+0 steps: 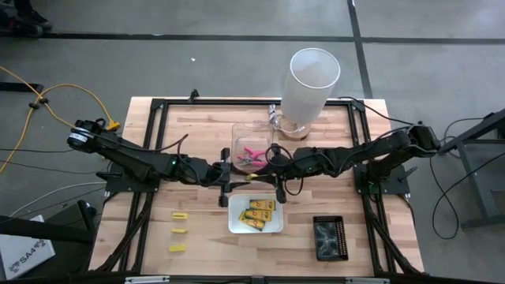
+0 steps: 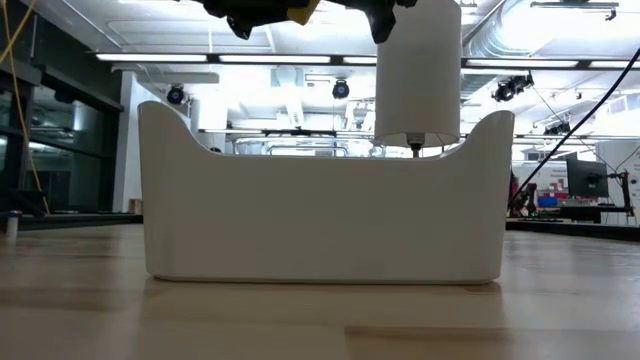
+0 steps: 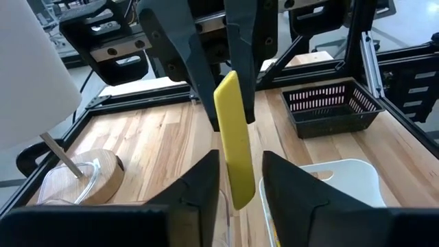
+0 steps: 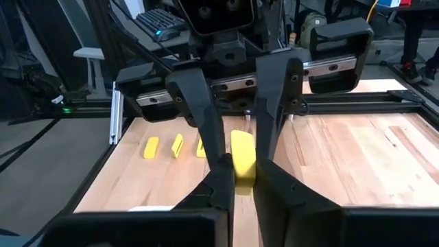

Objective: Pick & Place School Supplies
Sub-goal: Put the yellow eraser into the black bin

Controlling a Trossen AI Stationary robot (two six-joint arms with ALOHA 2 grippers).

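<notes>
A plain yellow block (image 1: 252, 175) hangs in the air between my two grippers, over the gap between the clear tray (image 1: 251, 134) and the white tray (image 1: 255, 229). My right gripper (image 4: 242, 180) is shut on it. My left gripper (image 3: 241, 182) is open, with one finger on either side of the block's other end (image 3: 240, 178); I cannot tell whether they touch it. Pink-handled scissors (image 1: 252, 155) lie in the clear tray. Yellow-orange packets (image 1: 257, 214) lie in the white tray. Three more yellow blocks (image 1: 180, 231) lie on the table at the near left. My right gripper pinches one end of the yellow block (image 4: 242, 165) between its two fingers, on its two broad faces. The fingers come about level from the table's right side and lie along the block. The block is lifted clear of the table and both trays, sticking out toward my left gripper.
A tall white cylinder on a wooden foot (image 1: 309, 83) stands at the far side, next to the clear tray. A black tray (image 1: 330, 238) sits at the near right. In the low view the white tray's wall (image 2: 320, 220) fills the middle.
</notes>
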